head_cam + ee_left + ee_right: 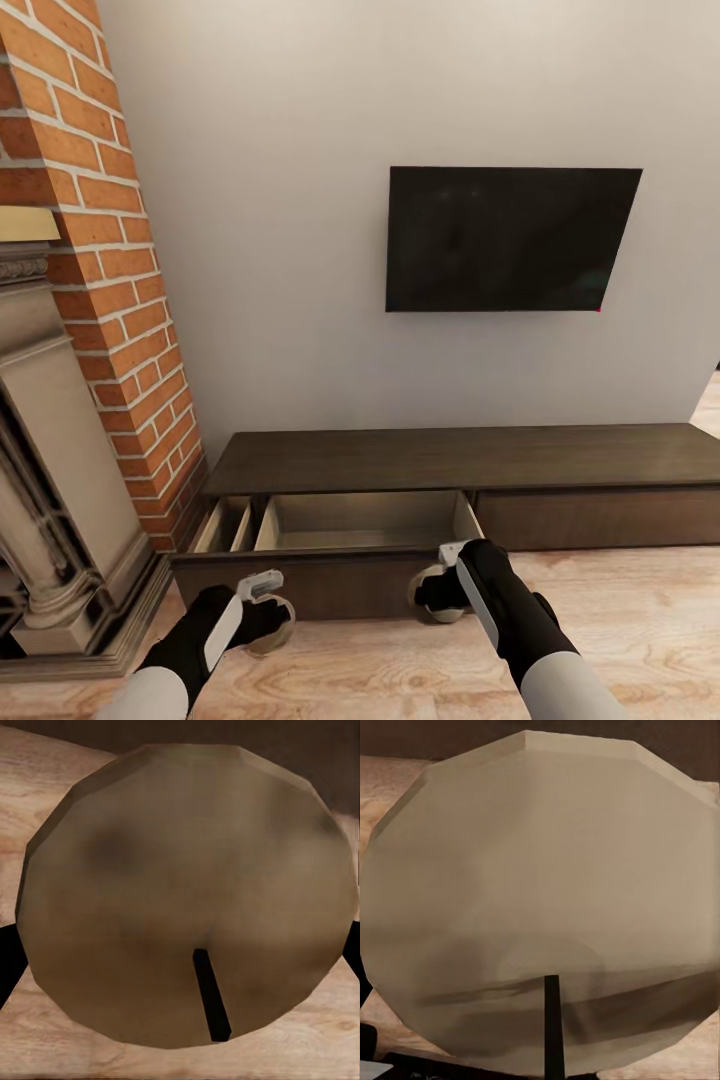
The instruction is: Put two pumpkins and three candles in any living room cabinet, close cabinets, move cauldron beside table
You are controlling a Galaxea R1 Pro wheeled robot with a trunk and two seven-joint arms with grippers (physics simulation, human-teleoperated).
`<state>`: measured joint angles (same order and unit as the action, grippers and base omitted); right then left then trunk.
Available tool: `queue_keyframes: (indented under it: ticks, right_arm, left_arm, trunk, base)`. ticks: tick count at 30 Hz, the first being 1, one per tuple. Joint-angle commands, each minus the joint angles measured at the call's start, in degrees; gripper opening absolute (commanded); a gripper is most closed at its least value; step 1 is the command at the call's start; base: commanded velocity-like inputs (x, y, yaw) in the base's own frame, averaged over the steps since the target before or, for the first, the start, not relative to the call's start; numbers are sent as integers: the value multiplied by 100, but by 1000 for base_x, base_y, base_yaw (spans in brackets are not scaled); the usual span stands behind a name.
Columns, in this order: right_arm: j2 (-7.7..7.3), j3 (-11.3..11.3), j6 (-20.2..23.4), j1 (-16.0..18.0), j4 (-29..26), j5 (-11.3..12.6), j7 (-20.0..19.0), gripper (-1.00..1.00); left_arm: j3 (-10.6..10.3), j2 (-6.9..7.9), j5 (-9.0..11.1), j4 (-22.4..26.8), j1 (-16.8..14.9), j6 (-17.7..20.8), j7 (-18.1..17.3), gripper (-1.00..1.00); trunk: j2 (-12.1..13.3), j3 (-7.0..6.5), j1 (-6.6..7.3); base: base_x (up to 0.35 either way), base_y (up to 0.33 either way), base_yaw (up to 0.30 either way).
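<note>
The long dark-brown cabinet (450, 460) runs along the wall, and its left drawer (365, 520), lined in pale wood, stands pulled out with nothing visible inside. My left gripper (270, 620) is shut on a tan candle (180, 892) low in front of the drawer's dark front panel. The candle's black wick (210, 994) points toward the camera. My right gripper (440, 592) is shut on a paler cream candle (540, 900) at the drawer's right front corner. Black fingers (9, 960) show at the tan candle's sides. Pumpkins, cauldron and table are out of view.
A brick and stone fireplace (70, 430) stands close on the left, its base beside the drawer. A black TV (512, 238) hangs on the white wall above the cabinet. A narrow side compartment (225, 525) is also open. Light wood floor (620, 610) lies to the right.
</note>
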<state>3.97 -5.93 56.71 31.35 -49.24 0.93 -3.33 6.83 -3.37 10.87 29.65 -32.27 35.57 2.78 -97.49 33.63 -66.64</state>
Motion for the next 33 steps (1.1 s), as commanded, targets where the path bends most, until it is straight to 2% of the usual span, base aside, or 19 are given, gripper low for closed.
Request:
queue_keyframes:
  ticks: [1, 5, 6, 12, 14, 18, 22, 25, 30, 33]
  right_arm:
    - [-1, -4, 80, 7, -6, 12, 1, -100]
    - [-6, -3, 327, 52, -7, 11, 0, -100]
    - [-7, -1, 329, 95, -2, 6, 1, -100]
    - [-10, 7, 329, 502, 124, -12, 9, -100]
    - [-12, 14, 329, 861, 456, -14, 10, -100]
    - [-10, 20, 329, 1446, 1185, -9, 7, -100]
    - [-10, 21, 329, 1951, 1790, 1, 1, -100]
    - [-13, 26, 329, 2133, 1967, 2, 0, -100]
    - [-17, 239, 329, 2509, 2466, 3, -1, -100]
    - [-12, 358, 329, 2763, 2893, 4, -6, -100]
  left_arm:
    - [-32, -5, 26, 128, 1, 165, 25, -100]
    - [-396, -6, 20, 802, 1, 936, 29, -100]
    - [-433, -6, 20, 892, -1, 1092, 29, -100]
    - [-481, -18, 33, 1024, -43, 1734, 33, -100]
    - [-488, -76, 39, 1038, -189, 2071, 37, -100]
    - [-489, -122, 46, 897, -728, 2207, 37, -100]
    - [-489, -151, 47, 528, -1086, 2233, 32, -100]
    - [-489, -187, 47, 411, -1317, 2243, 27, -100]
    - [-489, -280, 47, 305, -1677, 2261, 20, -100]
    - [-489, -410, 47, -177, -2107, 2286, 19, -100]
  trunk:
    - [-3, 7, 0]
    - [-3, 7, 0]
    - [-3, 7, 0]
    - [-3, 7, 0]
    - [-3, 7, 0]
    - [-3, 7, 0]
    - [-3, 7, 0]
    - [-3, 7, 0]
    - [-3, 7, 0]
    - [-3, 7, 0]
  base:
    - [0, 0, 0]
    - [0, 0, 0]
    - [0, 0, 0]
    - [0, 0, 0]
    - [0, 0, 0]
    - [0, 0, 0]
    - [0, 0, 0]
    - [0, 0, 0]
    - [0, 0, 0]
    - [0, 0, 0]
